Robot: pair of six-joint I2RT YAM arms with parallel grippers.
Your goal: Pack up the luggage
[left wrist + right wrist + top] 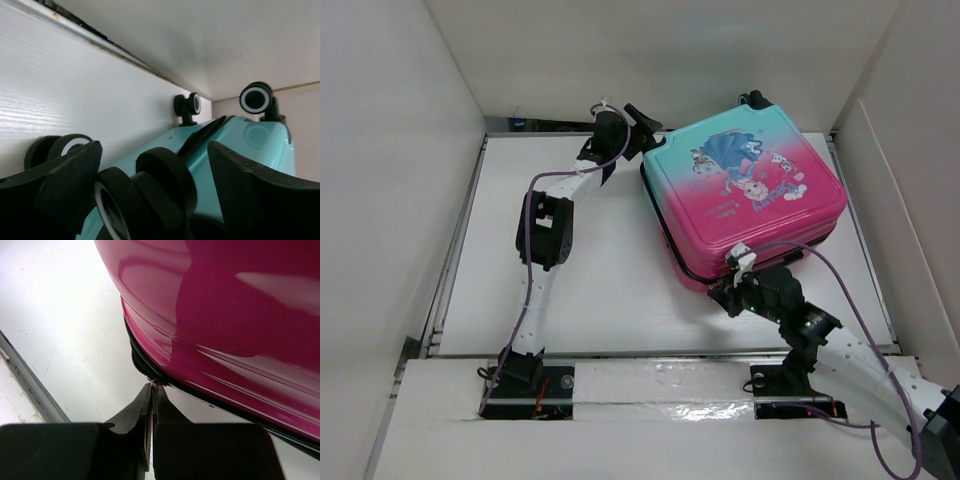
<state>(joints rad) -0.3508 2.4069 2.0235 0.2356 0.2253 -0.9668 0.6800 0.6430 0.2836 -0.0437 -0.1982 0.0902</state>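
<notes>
Looking like a robotics lab test cell: being boxed in by plain white panels (390,150) around a white table (610,290) with a metal rail (451,262), housing a left arm (545,235) and right arm (840,350) bolted at the near edge.

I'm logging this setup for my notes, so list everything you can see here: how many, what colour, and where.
luggage: one, teal fading to pink with a cartoon print, closed, lying flat on the far right of the table
wheels: four seen, black with white rings, at the luggage's teal end
table: one, white, under everything
cables: two, purple, one along each arm
arms: two, white and black, bases at the near edge
left hand: one, black, open, at the wheels on the teal end
right hand: one, black, shut, tips at the black zipper trim on the pink edge
</notes>
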